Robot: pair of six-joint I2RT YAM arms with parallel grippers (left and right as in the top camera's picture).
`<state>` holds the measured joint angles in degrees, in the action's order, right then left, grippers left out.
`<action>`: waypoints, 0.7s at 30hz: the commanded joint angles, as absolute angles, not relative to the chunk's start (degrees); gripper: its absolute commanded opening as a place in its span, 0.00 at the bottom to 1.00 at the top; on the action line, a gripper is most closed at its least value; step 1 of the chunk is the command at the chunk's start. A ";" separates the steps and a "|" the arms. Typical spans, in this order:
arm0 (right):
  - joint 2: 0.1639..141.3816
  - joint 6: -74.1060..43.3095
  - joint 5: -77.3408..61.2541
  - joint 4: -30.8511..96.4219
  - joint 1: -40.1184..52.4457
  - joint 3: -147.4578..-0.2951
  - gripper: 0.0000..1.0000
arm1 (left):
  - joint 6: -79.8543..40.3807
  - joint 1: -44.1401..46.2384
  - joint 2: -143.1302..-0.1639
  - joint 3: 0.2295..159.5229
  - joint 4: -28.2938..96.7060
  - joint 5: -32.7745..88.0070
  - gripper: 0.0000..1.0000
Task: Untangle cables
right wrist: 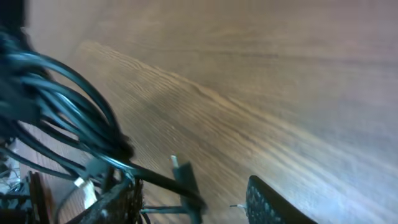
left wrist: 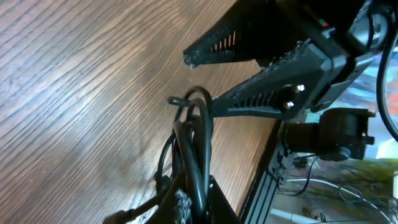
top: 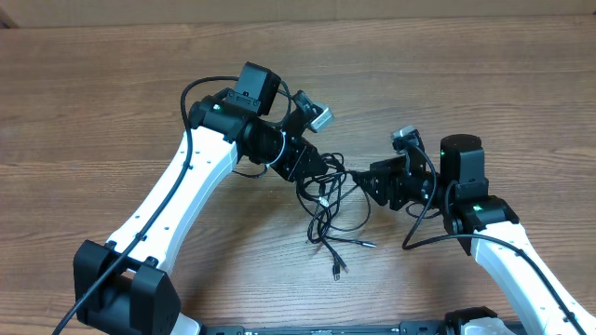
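Overhead: cables (top: 328, 203) between left hand (top: 312, 173), clamped on them, and right hand (top: 373, 180), fingers apart.

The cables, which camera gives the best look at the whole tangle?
Overhead. It shows the whole tangle of cables, out to the loose plug ends. The left wrist view shows only a few loops up close. The right wrist view is blurred and catches just some strands at its left side.
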<state>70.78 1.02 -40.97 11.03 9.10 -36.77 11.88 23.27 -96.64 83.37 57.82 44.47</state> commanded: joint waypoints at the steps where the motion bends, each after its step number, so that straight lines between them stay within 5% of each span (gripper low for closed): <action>1: 70.54 3.05 -46.70 6.61 9.43 -37.10 0.46 | 13.13 23.40 -95.13 84.49 58.02 47.90 0.04; 10: 70.54 2.90 -49.36 5.63 9.43 -37.08 0.41 | 13.87 23.40 -95.13 84.49 58.02 50.35 0.04; 12: 70.54 2.87 -48.99 5.69 9.43 -37.10 0.35 | 14.24 23.40 -95.13 84.49 58.04 51.00 0.04; 16: 70.54 2.85 -43.90 6.48 9.43 -37.10 0.04 | 14.24 23.38 -95.13 84.49 58.43 50.59 0.04; 21: 70.54 -5.61 -29.50 11.18 9.23 -37.10 0.04 | 14.11 23.35 -95.13 84.49 58.96 46.11 0.04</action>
